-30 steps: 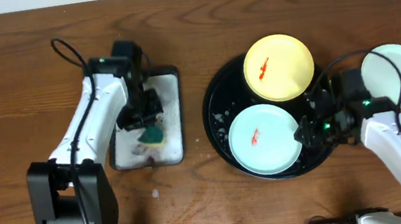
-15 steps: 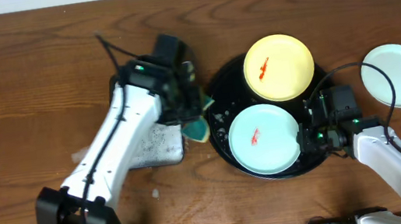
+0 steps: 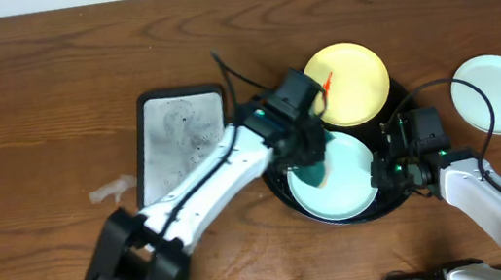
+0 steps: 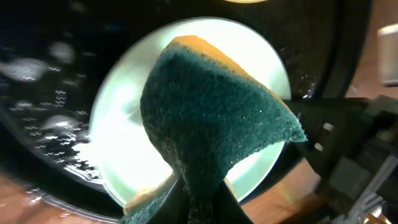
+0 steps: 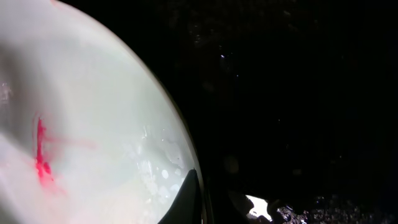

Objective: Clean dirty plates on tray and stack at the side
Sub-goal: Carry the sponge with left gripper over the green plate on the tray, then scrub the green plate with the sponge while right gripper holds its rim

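The black tray holds two plates. A pale yellow plate with a red smear lies at its back. A mint-blue plate lies at its front, and the right wrist view shows a red smear on this mint-blue plate. My left gripper is shut on a green and yellow sponge, which hangs over the mint-blue plate. My right gripper is shut on that plate's right rim, one finger lying over the edge. Another mint-blue plate rests on the table to the right.
A rectangular soapy tray lies left of the black tray. A scrap of clear plastic sits further left on the wooden table. My left arm stretches from the front left across to the black tray.
My left arm swung right with the sponge, from the soapy tray to above the mint-blue plate. My right gripper closed on that plate's rim.
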`<state>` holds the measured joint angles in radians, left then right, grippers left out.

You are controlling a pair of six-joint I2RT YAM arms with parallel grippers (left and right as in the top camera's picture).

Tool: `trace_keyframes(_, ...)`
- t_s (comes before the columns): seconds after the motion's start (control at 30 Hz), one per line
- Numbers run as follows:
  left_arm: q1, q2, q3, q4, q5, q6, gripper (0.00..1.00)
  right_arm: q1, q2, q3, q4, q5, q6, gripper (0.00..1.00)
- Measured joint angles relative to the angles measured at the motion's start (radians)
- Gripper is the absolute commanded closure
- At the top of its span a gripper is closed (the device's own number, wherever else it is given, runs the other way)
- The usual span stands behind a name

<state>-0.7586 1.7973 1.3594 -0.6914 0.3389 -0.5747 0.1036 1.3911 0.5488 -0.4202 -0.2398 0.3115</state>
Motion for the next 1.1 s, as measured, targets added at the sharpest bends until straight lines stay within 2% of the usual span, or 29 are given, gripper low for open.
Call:
trace_keyframes(0.37,-0.113,0.232,-0.004,0.158,0.021,-0.135,0.92,0.000,0.001,0.000,0.000,-0.001,0.022,0.99)
trace_keyframes(0.53,-0.108,0.238,0.021,0.094,-0.010,-0.136,0.92,0.000,0.002,0.001,0.000,-0.001,0.022,0.99)
trace_keyframes(0.7,-0.103,0.236,0.053,-0.093,-0.249,-0.136,0.93,0.000,0.002,0.001,-0.002,-0.008,0.023,0.99)
trace_keyframes(0.87,-0.099,0.235,0.057,-0.124,-0.420,-0.109,0.93,0.016,0.010,0.000,-0.005,-0.063,0.038,0.99)
trace_keyframes(1.0,-0.098,0.235,0.053,-0.101,-0.421,-0.097,0.93,0.016,0.010,0.000,-0.005,-0.075,0.045,0.99)
trace_keyframes(1.1,-0.081,0.234,0.043,-0.048,-0.337,-0.087,0.93,0.016,0.010,0.000,-0.003,-0.070,0.045,0.99)
